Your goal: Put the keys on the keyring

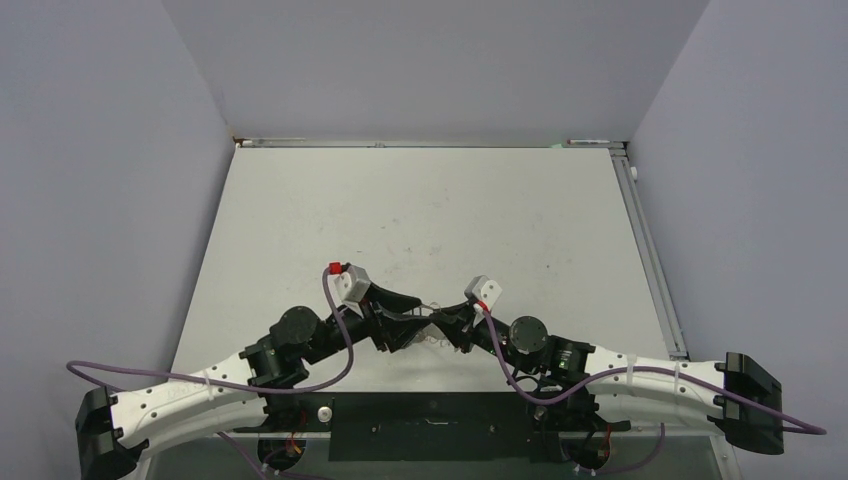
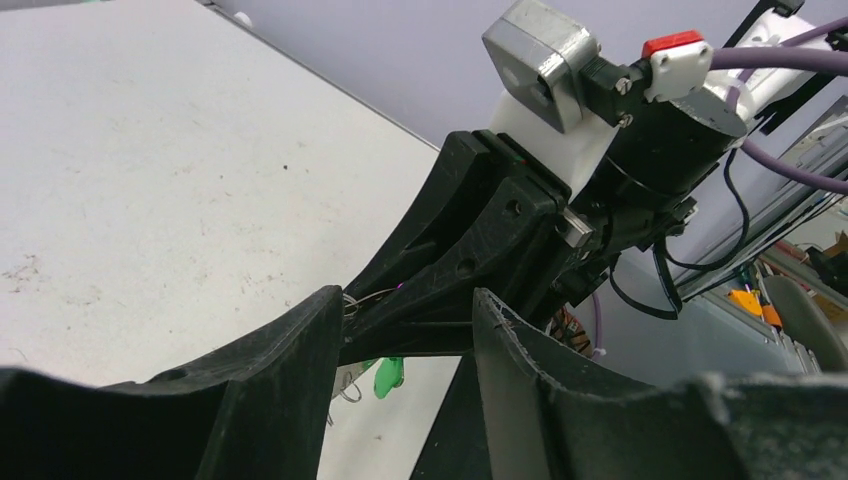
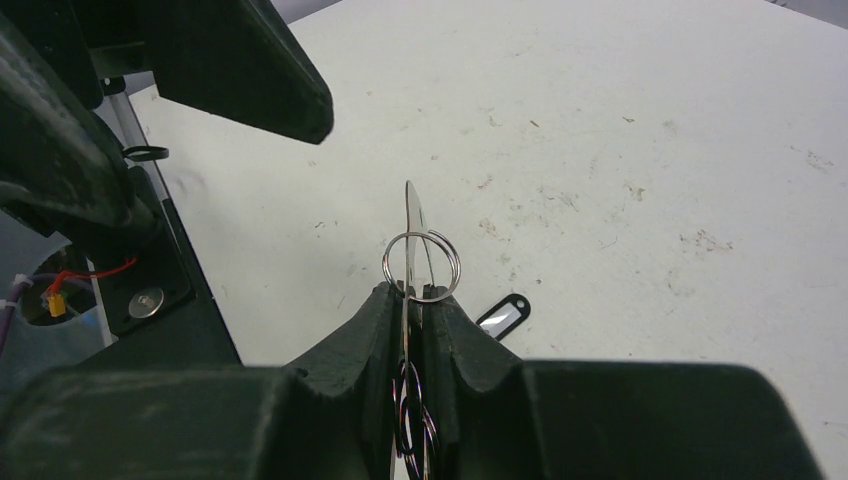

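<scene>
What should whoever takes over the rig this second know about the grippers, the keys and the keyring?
Left gripper: open, holding nothing, fingers spread either side of the right gripper's tips.
Right gripper: shut on the keyring, whose ring stands up out of the fingertips. A thin silver blade, likely a key, rises through it.
The green piece hangs below the grip.
One black key tag hangs under the right gripper.
Done: ring clamped.
Left: thread any loose key; the count already on is unclear.
</scene>
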`<state>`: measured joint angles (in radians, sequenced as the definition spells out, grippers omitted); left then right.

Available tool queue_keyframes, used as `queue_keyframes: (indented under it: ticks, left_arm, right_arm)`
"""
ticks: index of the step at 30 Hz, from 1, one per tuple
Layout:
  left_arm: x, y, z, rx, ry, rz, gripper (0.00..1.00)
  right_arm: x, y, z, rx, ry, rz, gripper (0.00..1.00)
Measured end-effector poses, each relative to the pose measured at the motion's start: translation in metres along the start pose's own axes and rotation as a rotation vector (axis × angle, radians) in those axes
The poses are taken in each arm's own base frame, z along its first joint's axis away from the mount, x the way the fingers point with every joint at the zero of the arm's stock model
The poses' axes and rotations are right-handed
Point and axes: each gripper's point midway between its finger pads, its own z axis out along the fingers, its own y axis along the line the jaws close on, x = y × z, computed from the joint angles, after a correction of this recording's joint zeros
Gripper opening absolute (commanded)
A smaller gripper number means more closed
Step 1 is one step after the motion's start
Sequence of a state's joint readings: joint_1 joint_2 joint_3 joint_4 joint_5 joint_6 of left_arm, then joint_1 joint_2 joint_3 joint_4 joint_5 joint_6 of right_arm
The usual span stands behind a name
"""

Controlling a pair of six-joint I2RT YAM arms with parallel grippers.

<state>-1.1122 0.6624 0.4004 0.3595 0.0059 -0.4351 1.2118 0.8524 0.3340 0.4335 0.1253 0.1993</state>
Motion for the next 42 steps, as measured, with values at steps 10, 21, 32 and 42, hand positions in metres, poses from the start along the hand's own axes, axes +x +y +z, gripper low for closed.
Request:
queue_keyframes:
  ticks: [10,21,32,42]
  left_arm:
    - [0.015,0.011,-0.005,-0.050,0.014,-0.074,0.40]
    - [0.033,0.025,0.001,-0.188,0.042,-0.389,0.39]
    - [0.050,0.036,0.009,-0.325,0.063,-0.685,0.39]
    - [0.049,0.037,0.008,-0.361,0.044,-0.814,0.26]
  right_arm:
    - [0.000,-0.001,0.000,0.004,-0.001,-0.005,0.05]
    - [0.005,-0.002,0.003,0.026,0.011,-0.039,0.05]
    - [0.015,-0.002,0.005,0.042,0.037,-0.084,0.05]
    - [0.027,0.002,0.008,0.046,0.069,-0.130,0.05]
